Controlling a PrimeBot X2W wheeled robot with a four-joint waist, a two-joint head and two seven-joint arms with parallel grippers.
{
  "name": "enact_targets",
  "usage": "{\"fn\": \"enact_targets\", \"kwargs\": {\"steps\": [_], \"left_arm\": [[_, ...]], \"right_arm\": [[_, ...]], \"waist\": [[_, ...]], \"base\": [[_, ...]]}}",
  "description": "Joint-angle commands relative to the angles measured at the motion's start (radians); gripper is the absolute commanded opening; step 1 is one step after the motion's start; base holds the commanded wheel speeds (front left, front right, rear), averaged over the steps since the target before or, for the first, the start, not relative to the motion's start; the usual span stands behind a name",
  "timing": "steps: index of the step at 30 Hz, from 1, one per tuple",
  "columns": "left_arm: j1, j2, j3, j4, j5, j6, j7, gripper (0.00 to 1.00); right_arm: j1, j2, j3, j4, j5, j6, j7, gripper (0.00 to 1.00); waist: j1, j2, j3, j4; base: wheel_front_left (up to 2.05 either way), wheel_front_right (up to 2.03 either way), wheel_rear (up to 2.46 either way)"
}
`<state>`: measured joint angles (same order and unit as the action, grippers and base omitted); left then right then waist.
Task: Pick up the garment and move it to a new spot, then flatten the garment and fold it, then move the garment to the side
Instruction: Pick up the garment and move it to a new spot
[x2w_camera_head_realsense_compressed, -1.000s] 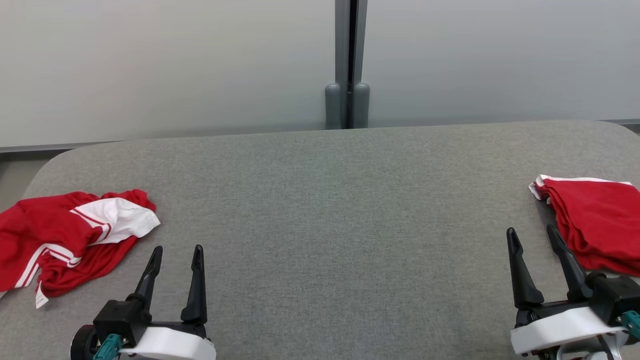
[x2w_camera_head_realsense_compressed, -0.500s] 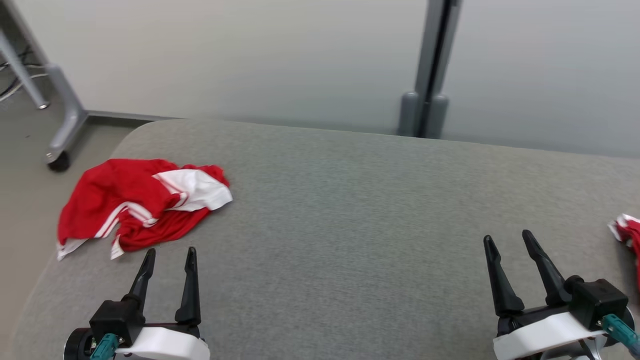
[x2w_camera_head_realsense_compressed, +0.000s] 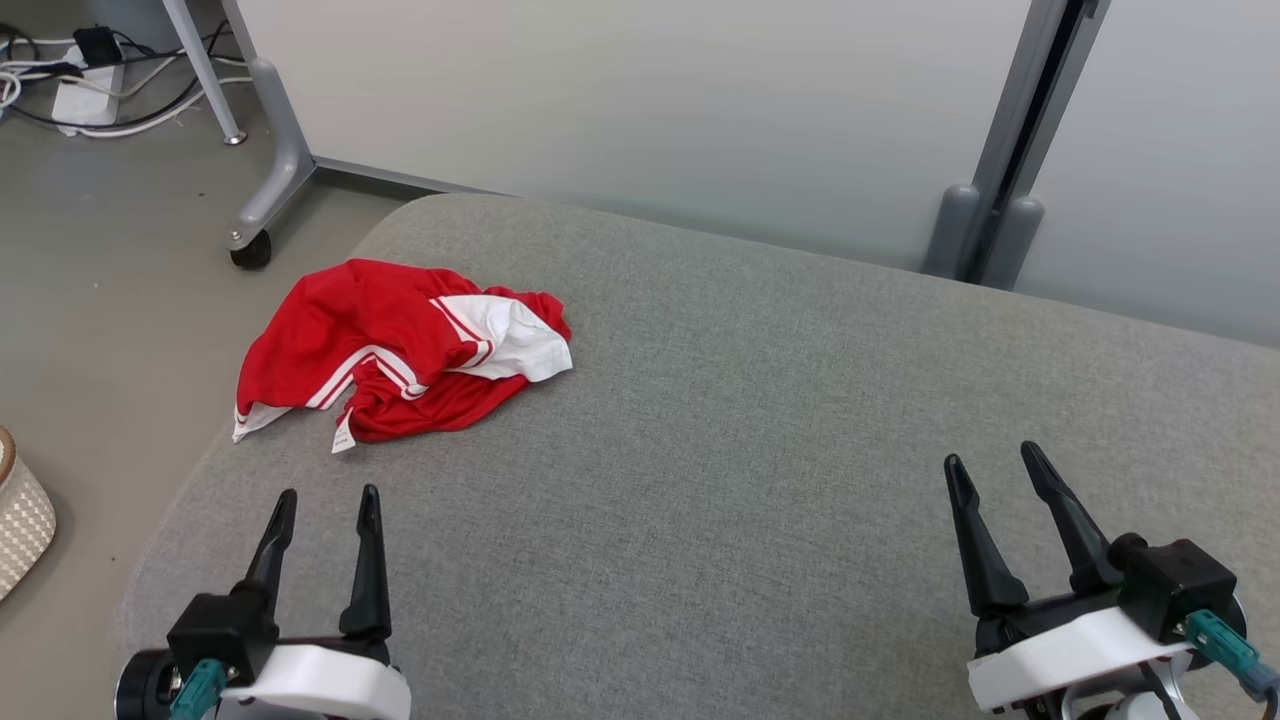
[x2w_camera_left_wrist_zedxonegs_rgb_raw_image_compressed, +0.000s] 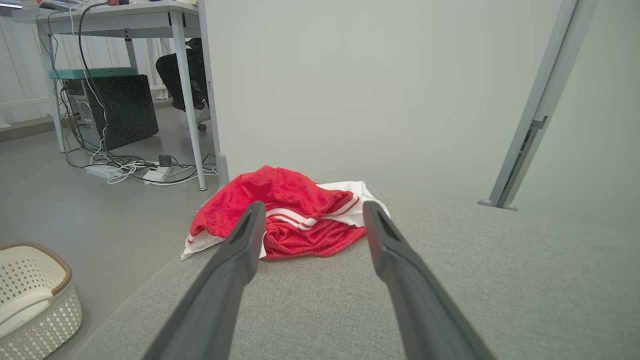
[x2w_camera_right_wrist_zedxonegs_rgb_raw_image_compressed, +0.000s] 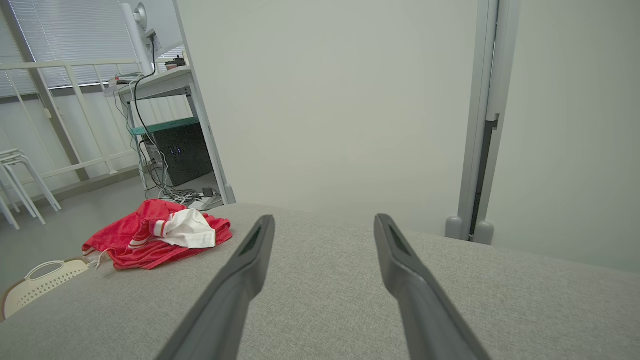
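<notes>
Left pincer and right pincer, two in all, gape wide and empty before one crumpled red garment.

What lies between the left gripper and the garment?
Only bare grey tabletop separates the left gripper from the garment, clearest in the head view.

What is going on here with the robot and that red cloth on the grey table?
A two-armed robot is about to handle a crumpled red and white sports garment, which lies untouched near the left edge of the grey fabric-covered table. The left gripper is open and empty, and points toward the garment with a gap between them. The right gripper is also open and empty, over bare table farther right. The crumpled garment is not picked up, flattened or folded yet.
</notes>
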<state>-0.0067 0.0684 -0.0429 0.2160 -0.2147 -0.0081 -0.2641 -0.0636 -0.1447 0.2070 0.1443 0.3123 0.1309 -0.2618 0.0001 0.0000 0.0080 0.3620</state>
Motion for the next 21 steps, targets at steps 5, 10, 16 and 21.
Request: {"fn": "enact_targets", "kwargs": {"steps": [5,10,16,21], "left_arm": [[-0.083,0.032,-0.002,-0.006,-0.004,-0.018,0.037,1.0],[-0.217,0.083,0.02,0.004,-0.039,-0.036,0.184,1.0],[-0.403,0.165,0.069,0.103,-0.107,-0.043,0.43,1.0],[-0.552,0.219,0.11,0.229,-0.19,-0.063,0.606,1.0]], "right_arm": [[-0.035,-0.016,0.011,-0.009,0.005,0.0,-0.005,1.0],[-0.069,-0.034,0.011,-0.028,0.008,0.0,-0.005,1.0],[-0.125,-0.047,0.015,-0.054,0.006,0.0,-0.005,1.0],[-0.171,-0.058,0.019,-0.078,0.002,0.0,-0.005,1.0]], "waist": [[-0.0001,0.0,0.038,-0.005],[-0.0001,0.0,0.09,-0.033],[-0.0001,0.0,0.181,-0.1],[-0.0001,0.0,0.251,-0.161]], "base": [[0.0,0.0,0.0],[0.0,0.0,0.0],[0.0,0.0,0.0],[0.0,0.0,0.0]]}}
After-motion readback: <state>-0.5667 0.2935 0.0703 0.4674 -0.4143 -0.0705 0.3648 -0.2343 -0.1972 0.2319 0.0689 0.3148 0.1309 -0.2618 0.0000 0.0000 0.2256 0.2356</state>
